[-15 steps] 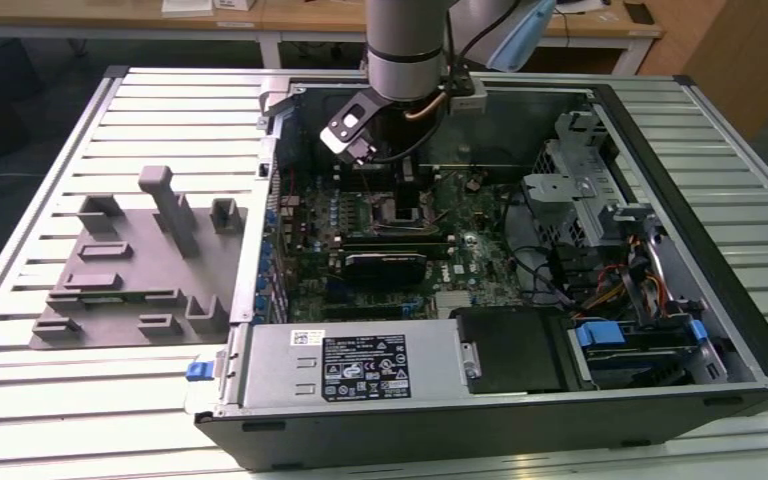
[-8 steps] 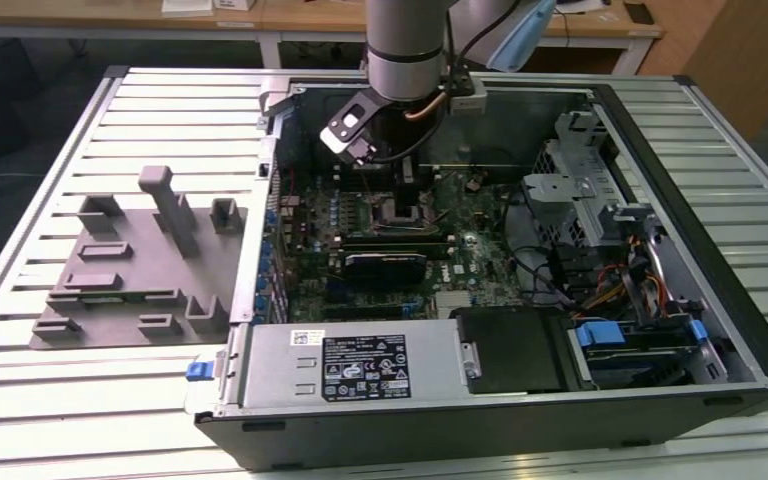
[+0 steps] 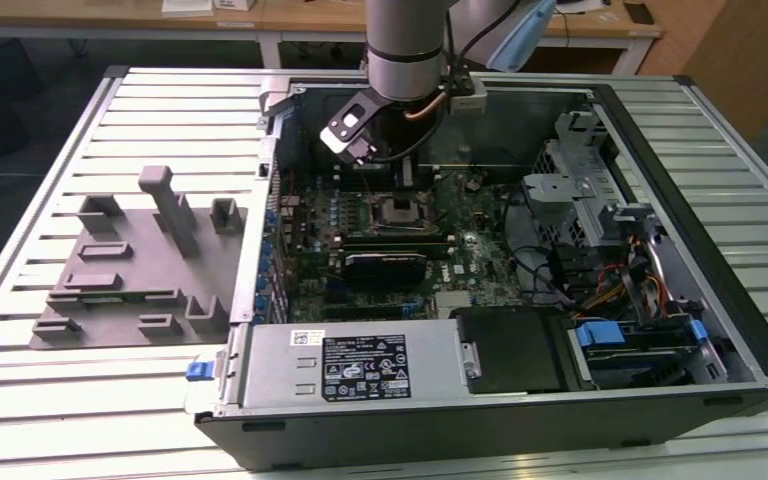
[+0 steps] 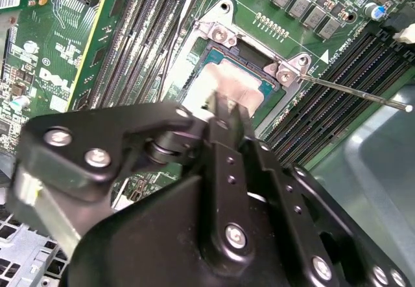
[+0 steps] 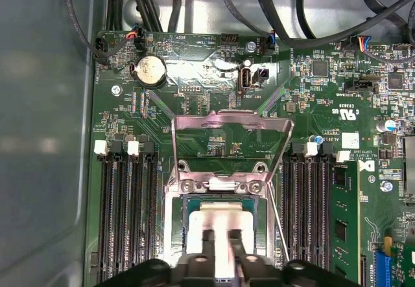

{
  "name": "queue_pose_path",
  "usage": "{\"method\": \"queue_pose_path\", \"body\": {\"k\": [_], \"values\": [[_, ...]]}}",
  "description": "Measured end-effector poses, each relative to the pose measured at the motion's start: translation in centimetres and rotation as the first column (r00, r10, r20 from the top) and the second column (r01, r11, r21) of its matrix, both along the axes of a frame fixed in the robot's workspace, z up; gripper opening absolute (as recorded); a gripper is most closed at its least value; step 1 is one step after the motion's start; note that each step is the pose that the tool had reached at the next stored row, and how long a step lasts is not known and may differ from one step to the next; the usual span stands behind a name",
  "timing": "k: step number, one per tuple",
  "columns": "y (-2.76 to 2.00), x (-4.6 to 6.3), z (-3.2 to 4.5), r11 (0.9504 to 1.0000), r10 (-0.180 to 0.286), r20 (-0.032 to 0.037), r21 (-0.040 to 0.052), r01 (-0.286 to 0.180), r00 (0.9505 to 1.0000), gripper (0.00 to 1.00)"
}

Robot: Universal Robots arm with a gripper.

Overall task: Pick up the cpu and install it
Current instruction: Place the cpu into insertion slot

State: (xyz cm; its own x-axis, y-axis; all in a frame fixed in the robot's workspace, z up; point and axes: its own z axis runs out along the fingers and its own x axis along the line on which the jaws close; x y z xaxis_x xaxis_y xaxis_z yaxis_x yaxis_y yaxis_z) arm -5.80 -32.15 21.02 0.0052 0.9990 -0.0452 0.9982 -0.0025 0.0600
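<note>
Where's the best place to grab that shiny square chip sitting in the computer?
Probably take the cpu by two opposite thin edges, coming straight down from above: it lies flat in the socket, whose raised frame blocks any sideways approach.

Open computer case (image 3: pixel 518 425) lies on the table (image 3: pixel 37 400), fixture blocks (image 3: pixel 131 270) at the exterior view's left; inside, the cpu (image 5: pixel 217 221) sits in its socket (image 5: pixel 174 216) between memory slots (image 5: pixel 123 216), gripper (image 5: pixel 222 238) directly over it.
</note>
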Motion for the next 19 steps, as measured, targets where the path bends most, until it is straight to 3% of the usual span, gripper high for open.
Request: {"method": "queue_pose_path", "body": {"k": [4,9,19], "values": [[0.0,0.0,0.01,1.0,0.0,0.0,0.0,0.0,1.0,0.11],[0.0,0.0,0.0,1.0,0.0,0.0001,0.0001,0.0,1.0,0.11],[-0.01,0.0,-0.9,1.0,0.003,-0.0003,0.0,-0.003,1.0,0.11]]}}
